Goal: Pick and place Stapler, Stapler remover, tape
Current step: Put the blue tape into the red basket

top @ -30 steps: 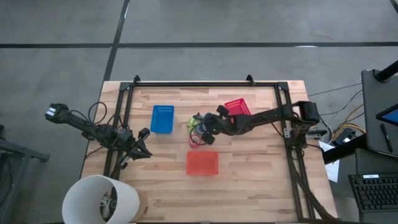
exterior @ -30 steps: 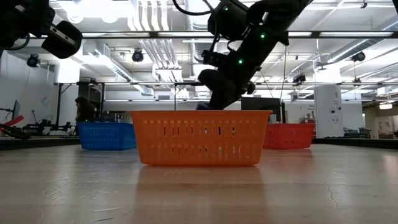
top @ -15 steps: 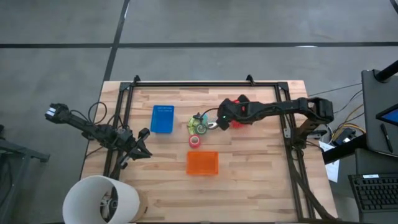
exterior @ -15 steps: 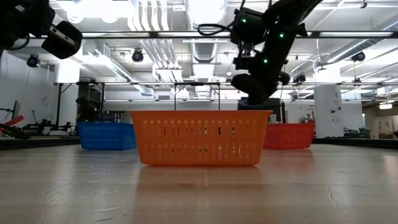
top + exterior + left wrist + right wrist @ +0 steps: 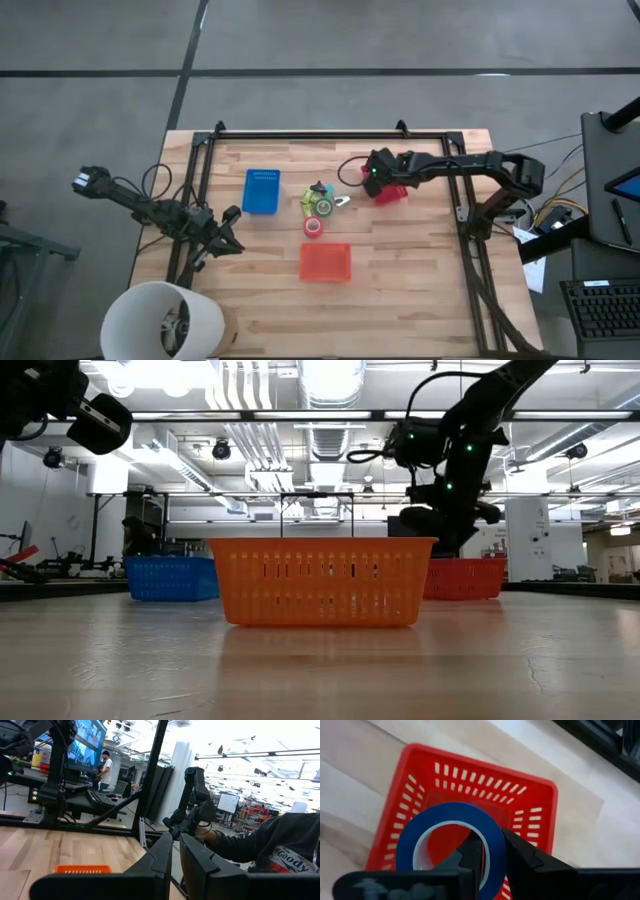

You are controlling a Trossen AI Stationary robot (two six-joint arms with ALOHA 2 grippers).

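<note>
Two dark fingers [image 5: 472, 852] of the right gripper [image 5: 492, 851] pinch the wall of the blue tape roll [image 5: 451, 842]: we see one finger inside the roll's open centre and the other outside its rim, closed on the band between them. In the right wrist view the roll hangs directly above the red bin [image 5: 470, 805]; from overhead we place the right gripper [image 5: 375, 172] over that red bin [image 5: 392, 190] at the far right of the wooden surface [image 5: 400, 290]. On the surface between the blue bin [image 5: 261, 190] and the red one lie the green tape roll [image 5: 322, 206] and, just nearer the orange bin [image 5: 325, 262], the red-pink tape roll [image 5: 314, 227]. We find the left gripper [image 5: 175, 862] waiting at the surface's left edge, its fingers nearly together and holding nothing.
</note>
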